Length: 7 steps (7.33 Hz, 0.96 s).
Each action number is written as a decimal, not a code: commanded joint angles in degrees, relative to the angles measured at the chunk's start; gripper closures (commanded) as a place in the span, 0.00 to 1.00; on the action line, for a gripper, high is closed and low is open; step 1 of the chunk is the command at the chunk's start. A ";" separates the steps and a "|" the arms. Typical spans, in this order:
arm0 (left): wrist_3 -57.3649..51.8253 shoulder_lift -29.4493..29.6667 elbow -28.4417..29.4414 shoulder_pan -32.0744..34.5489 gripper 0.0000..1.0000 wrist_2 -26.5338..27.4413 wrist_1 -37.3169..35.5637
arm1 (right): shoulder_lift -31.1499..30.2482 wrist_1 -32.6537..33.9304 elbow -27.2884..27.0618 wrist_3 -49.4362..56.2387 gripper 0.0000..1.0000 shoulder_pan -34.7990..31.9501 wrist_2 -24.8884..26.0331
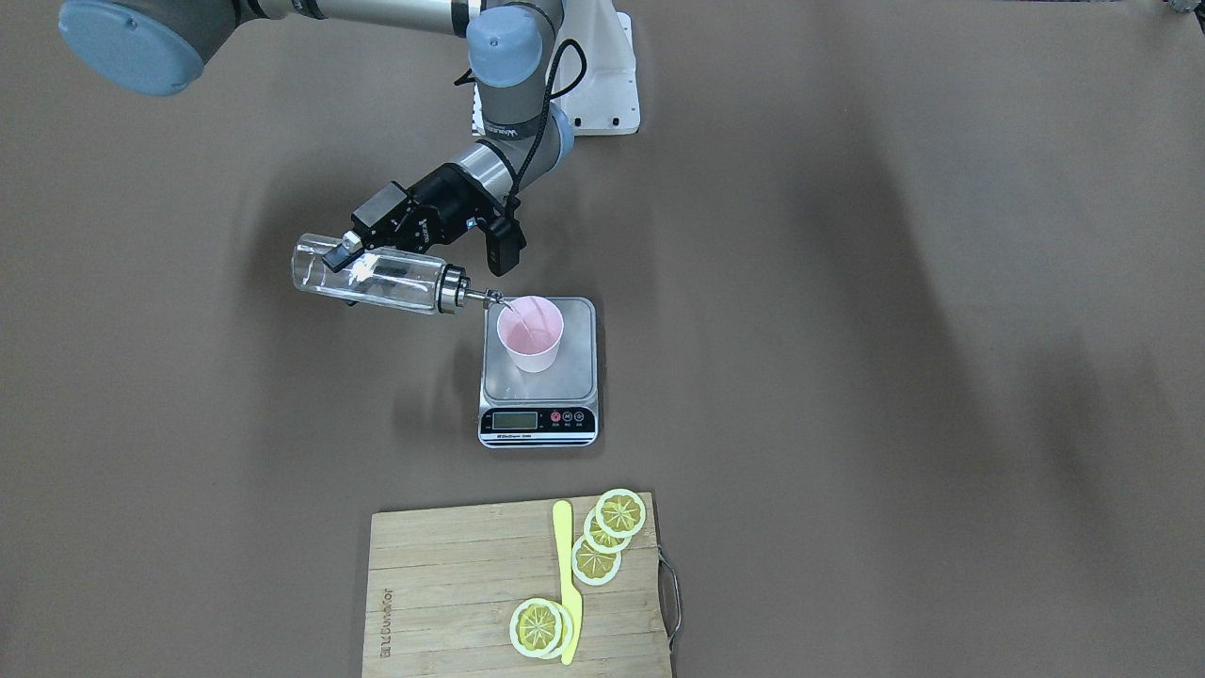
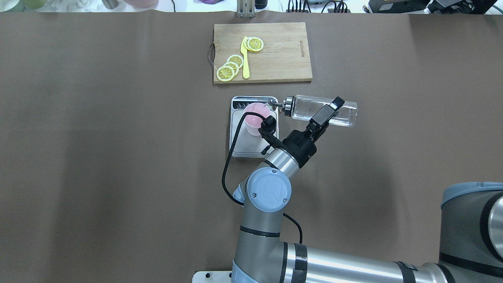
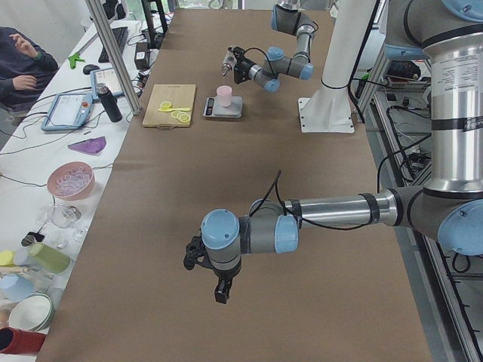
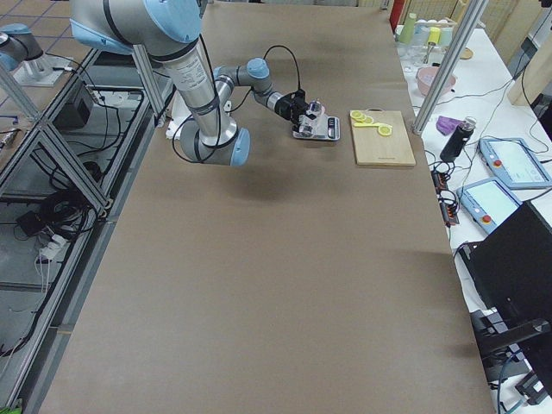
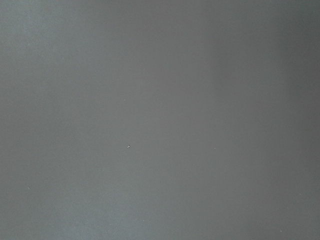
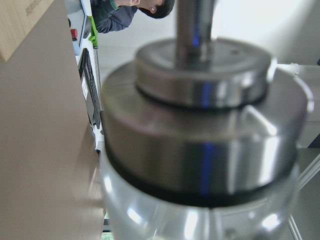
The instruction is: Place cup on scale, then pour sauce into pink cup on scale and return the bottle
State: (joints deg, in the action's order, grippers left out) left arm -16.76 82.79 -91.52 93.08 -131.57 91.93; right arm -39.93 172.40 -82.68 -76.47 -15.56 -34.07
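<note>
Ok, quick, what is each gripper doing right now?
Left gripper: seen only from the side, cannot tell.
Right gripper: shut on the bottle, tipped over the cup.

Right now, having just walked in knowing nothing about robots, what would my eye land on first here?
The right gripper holds a clear glass bottle with a silver spout tipped almost flat, its spout over a pale pink cup standing on a small steel-topped digital scale mid-table. Just beyond the scale, away from the robot, a wooden cutting board carries yellow lemon slices and a yellow knife.
</note>
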 commanded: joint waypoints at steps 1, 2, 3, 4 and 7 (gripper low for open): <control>-0.03 -0.08 -0.24 0.09 0.02 0.00 0.00 | 0.03 0.30 0.24 -0.78 1.00 0.09 -0.03; -0.03 -0.08 -0.33 0.09 0.02 0.00 0.00 | 0.03 0.39 0.94 -1.39 1.00 0.00 -0.03; 0.06 -0.08 -0.42 0.09 0.02 0.00 0.00 | 0.03 0.57 1.03 -1.40 1.00 0.00 -0.12; 0.06 0.00 -0.42 0.00 0.02 0.00 0.00 | 0.03 0.57 0.94 -2.62 1.00 0.00 -0.29; 0.06 0.00 -0.50 0.09 0.02 0.00 0.00 | 0.64 0.22 0.94 -7.79 1.00 -0.17 -0.82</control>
State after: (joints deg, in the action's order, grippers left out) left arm -16.70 82.79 -92.00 93.13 -131.57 91.93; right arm -39.55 172.81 -81.68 -81.70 -15.64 -34.63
